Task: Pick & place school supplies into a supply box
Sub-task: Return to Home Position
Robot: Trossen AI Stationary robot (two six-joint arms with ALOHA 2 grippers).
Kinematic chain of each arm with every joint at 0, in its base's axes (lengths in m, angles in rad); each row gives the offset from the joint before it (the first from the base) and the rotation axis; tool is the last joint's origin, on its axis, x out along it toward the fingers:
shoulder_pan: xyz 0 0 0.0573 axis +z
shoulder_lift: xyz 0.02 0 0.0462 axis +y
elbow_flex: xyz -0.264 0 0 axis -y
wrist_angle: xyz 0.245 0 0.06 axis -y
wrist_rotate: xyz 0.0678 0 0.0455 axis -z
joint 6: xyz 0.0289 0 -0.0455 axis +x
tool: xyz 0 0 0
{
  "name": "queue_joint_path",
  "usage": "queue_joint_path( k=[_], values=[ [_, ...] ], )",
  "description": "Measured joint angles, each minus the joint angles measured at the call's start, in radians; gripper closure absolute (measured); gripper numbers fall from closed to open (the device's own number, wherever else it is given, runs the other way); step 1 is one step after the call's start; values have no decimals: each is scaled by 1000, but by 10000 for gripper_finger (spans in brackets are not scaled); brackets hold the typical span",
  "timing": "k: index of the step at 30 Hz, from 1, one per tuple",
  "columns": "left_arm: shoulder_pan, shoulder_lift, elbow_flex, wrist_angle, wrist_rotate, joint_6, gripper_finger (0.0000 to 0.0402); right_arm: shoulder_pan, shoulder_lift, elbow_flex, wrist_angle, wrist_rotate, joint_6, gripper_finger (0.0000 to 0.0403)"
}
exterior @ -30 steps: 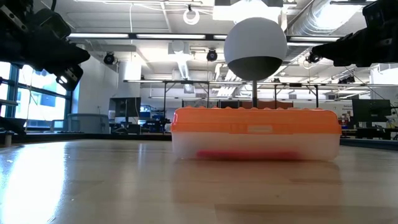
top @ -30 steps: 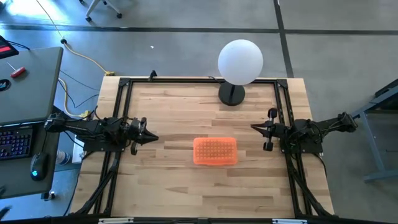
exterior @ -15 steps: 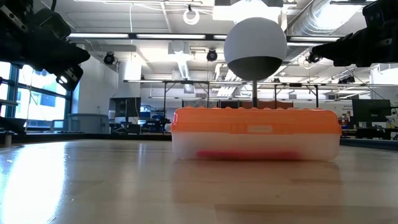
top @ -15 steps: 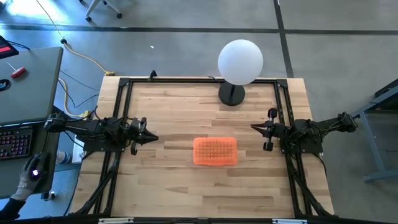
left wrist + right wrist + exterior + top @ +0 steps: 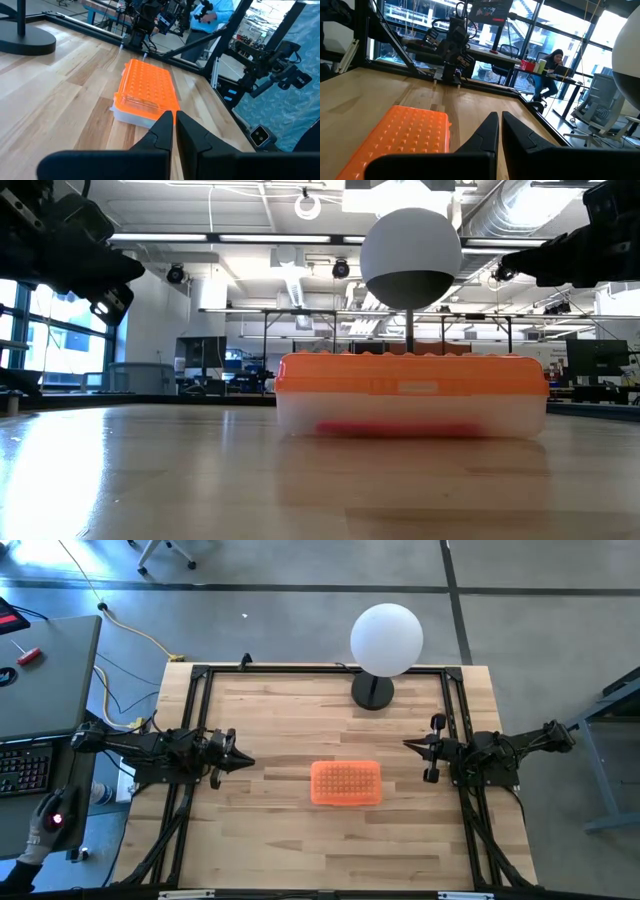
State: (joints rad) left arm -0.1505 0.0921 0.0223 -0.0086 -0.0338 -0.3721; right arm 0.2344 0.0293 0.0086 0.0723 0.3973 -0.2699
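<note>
On table (image 5: 300,720): supply box (image 5: 346,783), closed.

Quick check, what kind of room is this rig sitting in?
Probably a robotics lab or open workshop: exposed ceiling ducts, long workbenches behind, and a computer desk with a keyboard alongside.

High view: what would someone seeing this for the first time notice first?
The orange lid of the closed supply box at the middle of the table jumps out. Beyond it stands a white globe lamp, and the left gripper, slightly open, and right gripper, shut, hang at either side, clear of the box.
</note>
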Motion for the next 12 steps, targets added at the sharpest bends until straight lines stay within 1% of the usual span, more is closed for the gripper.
queue_joint_path(
  k=[12],
  values=[
    [0, 0, 0, 0, 0, 0, 351, 0, 0, 0, 0, 0, 0, 402]
  ],
)
